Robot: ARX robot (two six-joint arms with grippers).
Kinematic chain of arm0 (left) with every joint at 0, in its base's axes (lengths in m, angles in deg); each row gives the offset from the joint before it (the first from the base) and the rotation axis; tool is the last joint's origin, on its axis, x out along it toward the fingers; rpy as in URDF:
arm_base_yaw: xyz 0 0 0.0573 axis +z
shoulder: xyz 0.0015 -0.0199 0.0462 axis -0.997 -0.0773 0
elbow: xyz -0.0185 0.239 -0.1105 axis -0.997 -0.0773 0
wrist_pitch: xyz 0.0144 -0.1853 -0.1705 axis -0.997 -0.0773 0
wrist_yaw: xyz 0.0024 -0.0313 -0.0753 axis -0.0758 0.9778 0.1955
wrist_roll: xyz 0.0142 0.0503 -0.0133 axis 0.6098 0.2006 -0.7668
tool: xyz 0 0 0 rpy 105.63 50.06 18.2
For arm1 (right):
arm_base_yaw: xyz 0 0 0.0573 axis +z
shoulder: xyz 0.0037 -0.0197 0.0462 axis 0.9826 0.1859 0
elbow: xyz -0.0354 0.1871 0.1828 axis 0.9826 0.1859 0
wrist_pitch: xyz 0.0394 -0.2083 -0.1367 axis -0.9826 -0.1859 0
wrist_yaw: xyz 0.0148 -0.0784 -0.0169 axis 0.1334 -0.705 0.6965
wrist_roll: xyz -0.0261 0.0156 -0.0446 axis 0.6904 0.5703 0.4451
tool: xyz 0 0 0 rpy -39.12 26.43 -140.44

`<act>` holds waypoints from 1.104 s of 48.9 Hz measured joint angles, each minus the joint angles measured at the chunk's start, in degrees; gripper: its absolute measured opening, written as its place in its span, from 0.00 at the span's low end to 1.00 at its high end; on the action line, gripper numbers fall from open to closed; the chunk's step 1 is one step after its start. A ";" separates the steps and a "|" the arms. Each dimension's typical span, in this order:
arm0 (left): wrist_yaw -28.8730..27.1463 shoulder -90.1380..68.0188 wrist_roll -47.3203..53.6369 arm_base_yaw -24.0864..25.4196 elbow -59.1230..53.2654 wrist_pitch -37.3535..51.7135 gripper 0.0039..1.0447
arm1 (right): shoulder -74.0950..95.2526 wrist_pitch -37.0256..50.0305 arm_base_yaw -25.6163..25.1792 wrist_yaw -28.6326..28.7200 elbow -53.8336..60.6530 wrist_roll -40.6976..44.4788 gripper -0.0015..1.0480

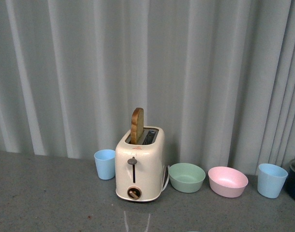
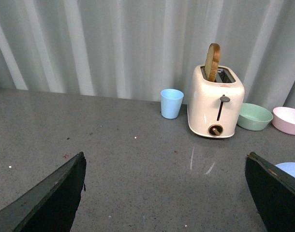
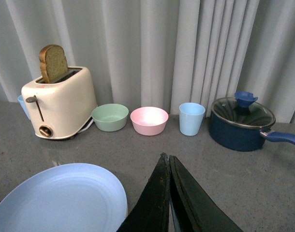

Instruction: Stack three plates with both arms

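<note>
reaching for the first plate is the step i judge to be in hand, since nothing is stacked yet. my right pincer (image 3: 169, 164) is clenched, its two fingers pressed together with nothing between them, hovering just beside the light blue plate (image 3: 60, 198) that lies flat on the grey worktop (image 3: 234, 169). my left pincer (image 2: 164, 193) is released, its fingers spread wide apart over bare worktop and holding nothing.

to do this well, i would first part the right fingers, then come in low at the plate's near rim so one finger slips under the edge and the other lands on top; the plate is shallow and matte, so a flat pinch at the rim should hold, but a steep approach would likely just push it along the worktop.

the right wrist view alone shows the plate broadly, plus the dark blue pot (image 3: 242, 124) with its glass lid. the left wrist view catches only a sliver of that plate (image 2: 290, 170) past my finger. the front view shows neither arm and no plate, only the cream toaster (image 1: 140, 164) with its bread slice (image 1: 137, 124), the green bowl (image 1: 186, 177), pink bowl (image 1: 228, 181), two blue cups and part of the dark blue pot. i see only one plate; where the other two lie i cannot tell.
</note>
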 joint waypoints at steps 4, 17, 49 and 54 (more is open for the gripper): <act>0.00 0.02 0.00 0.00 0.00 0.00 0.94 | -0.07 -0.02 0.00 -0.02 0.11 0.00 0.03; 0.00 0.02 0.00 0.00 0.00 0.00 0.94 | -0.22 -0.04 0.00 -0.02 0.11 0.00 0.03; 0.00 0.02 0.00 0.00 0.00 0.00 0.94 | -0.22 -0.04 0.00 -0.02 0.11 0.00 0.94; 0.02 0.02 0.00 0.00 0.00 0.00 0.94 | -0.22 -0.04 0.00 -0.02 0.11 0.04 0.93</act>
